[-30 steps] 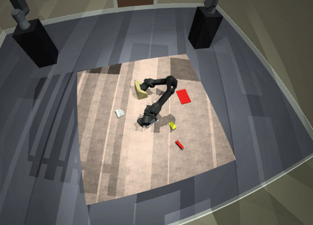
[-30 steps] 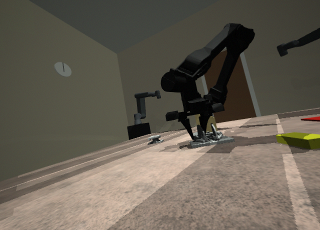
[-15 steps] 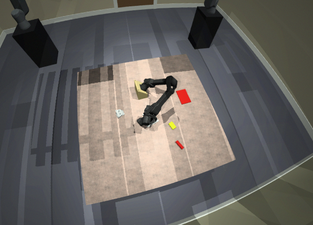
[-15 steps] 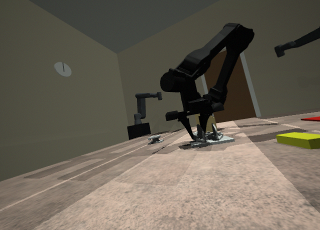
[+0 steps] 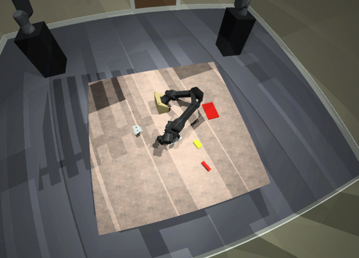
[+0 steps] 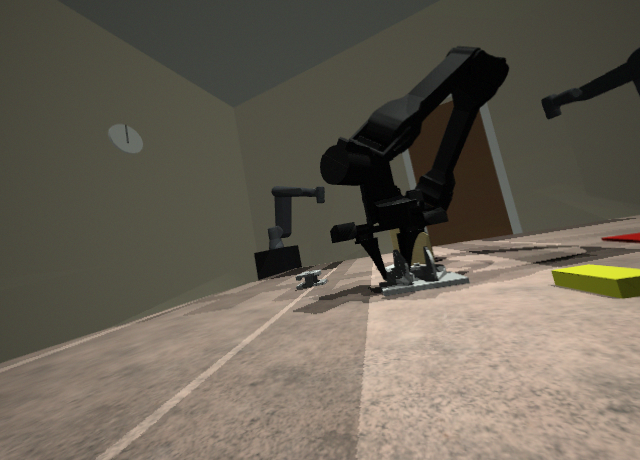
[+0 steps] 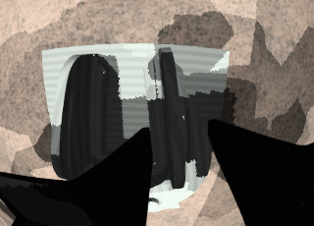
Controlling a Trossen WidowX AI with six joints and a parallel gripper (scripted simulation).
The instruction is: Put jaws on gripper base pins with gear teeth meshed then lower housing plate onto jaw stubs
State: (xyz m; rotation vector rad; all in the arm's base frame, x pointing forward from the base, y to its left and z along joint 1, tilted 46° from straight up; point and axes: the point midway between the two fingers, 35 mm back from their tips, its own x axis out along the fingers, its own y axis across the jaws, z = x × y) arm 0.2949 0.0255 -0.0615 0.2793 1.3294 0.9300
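Observation:
A pale grey ribbed plate (image 5: 179,138) (image 6: 455,279) (image 7: 133,81), seemingly the gripper base, lies flat on the table under my hand. Two upright pieces that look like the jaws stand on it: one (image 6: 400,275) (image 7: 173,103) between my fingertips, the other (image 6: 430,265) (image 7: 85,120) beside it. My gripper (image 6: 398,270) (image 7: 180,131) points down, low over the plate, shut on the first jaw. The arm hides much of this in the top view. Pins and tooth mesh cannot be made out. A small pale part (image 5: 137,130) (image 6: 310,278), perhaps the housing plate, lies apart to the left.
A yellow block (image 5: 197,143) (image 6: 594,279) lies right of the plate. A red bar (image 5: 206,166) lies beyond it, and a flat red slab (image 5: 210,110) (image 6: 625,237) is near the arm. A tan wedge-shaped block (image 5: 161,104) stands beside the arm's base.

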